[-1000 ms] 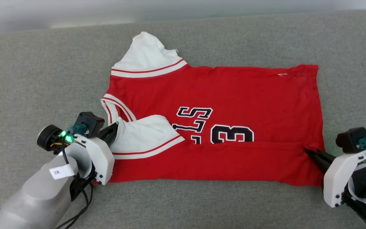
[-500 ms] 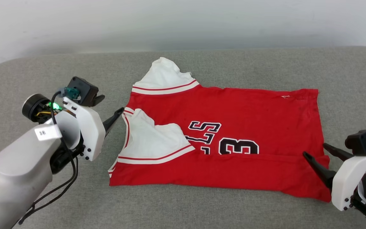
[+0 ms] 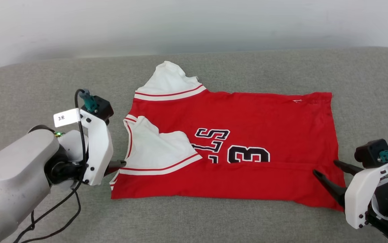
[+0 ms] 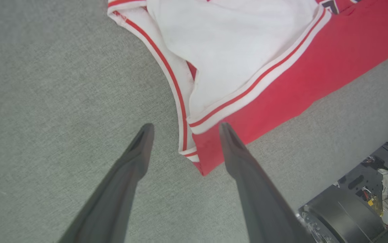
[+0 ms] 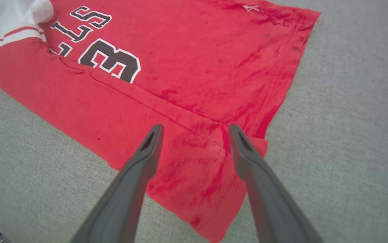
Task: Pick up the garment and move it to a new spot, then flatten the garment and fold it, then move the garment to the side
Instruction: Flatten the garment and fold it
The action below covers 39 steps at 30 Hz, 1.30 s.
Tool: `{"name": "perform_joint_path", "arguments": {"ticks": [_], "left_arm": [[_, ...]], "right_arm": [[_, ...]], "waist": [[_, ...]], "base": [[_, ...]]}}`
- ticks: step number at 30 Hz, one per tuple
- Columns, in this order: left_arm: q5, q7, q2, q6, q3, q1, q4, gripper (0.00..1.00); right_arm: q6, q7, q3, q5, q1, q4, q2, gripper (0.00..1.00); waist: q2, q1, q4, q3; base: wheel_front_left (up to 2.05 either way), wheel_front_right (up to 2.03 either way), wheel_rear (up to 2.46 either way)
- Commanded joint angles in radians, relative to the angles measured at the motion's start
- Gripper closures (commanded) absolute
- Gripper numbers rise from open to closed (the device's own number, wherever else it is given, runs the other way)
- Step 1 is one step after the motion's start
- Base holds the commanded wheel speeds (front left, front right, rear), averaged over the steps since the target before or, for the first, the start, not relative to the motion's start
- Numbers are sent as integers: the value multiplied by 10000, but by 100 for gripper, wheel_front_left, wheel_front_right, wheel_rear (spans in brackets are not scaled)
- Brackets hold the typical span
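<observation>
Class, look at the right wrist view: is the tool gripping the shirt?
No, the right tool is open and the shirt lies loose beneath it.

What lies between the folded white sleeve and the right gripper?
In the head view, red cloth of the garment, with a digit 3, spans from sleeve to right gripper.

You see the garment's black lettering only in part: its lower edge lies under the folded-up red strip, its left end under the white sleeve. In the head view the left gripper has its fingers behind the white wrist housing, one tip showing
</observation>
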Motion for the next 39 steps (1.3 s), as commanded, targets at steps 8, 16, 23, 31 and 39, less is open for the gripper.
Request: {"name": "perform_joint_path", "arguments": {"ticks": [8,16,23,31,39], "left_arm": [[-262,1066,-442,-1,-393,510,1006,0],[-89,1590,-837,-9,-741,1432,1210,60],[433,914,-467,-9,-714,1024,442,100],[723,281,53,-8,-715,697,-554,100],[861,67,106,-2,-721,412,-947,100]], "right_arm": [[-3,319,362,209,-439,-4,63,0],[-3,197,533,346,-835,167,-13,0],[-3,575,400,256,-1601,55,-551,0],[-5,3468,1138,1018,-2910,-188,-1527,0],[-3,6196,1600,2176,-3079,274,-1692,0]], "waist": [[-1,0,-524,455],[-1,0,-730,524],[-1,0,-653,201],[-1,0,-485,9],[-1,0,-252,246]], "base": [[0,0,0],[0,0,0],[0,0,0],[0,0,0],[0,0,0]]}}
